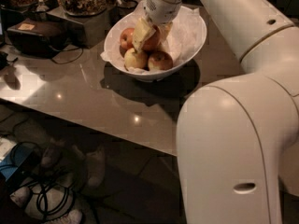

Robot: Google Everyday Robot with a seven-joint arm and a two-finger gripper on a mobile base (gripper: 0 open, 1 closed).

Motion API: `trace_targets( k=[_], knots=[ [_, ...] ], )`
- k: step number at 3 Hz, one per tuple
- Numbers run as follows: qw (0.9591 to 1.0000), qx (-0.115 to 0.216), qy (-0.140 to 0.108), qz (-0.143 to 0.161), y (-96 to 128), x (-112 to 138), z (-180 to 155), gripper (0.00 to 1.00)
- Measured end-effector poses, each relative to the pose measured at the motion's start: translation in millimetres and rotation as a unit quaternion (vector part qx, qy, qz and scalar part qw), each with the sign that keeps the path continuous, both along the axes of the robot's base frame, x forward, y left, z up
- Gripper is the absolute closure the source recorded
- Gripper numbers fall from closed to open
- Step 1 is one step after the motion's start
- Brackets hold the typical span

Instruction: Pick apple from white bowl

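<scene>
Starting from the box (32,34) at upper left, I am watching the bowl (184,57) at upper centre, where the gripper (153,31) is straddling the red apple (152,42), clenched or not I cannot tell, so I am planning a slow, straight lift clear of the other apples (135,59).

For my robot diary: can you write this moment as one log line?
hand: low inside white bowl, at the apple | apple: in bowl, beside three other apples | step: pick not finished
</scene>
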State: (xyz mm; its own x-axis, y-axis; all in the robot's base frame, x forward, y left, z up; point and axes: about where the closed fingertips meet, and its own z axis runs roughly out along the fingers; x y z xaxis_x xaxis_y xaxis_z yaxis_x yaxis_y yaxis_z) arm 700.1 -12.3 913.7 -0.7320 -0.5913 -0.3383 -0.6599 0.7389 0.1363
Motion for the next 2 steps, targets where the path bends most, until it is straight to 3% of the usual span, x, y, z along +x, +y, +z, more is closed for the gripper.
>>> trace_targets(
  k=[2],
  knots=[
    [1.0,0.0,0.0,0.0,0.0,0.0,3.0,0.93]
  ],
)
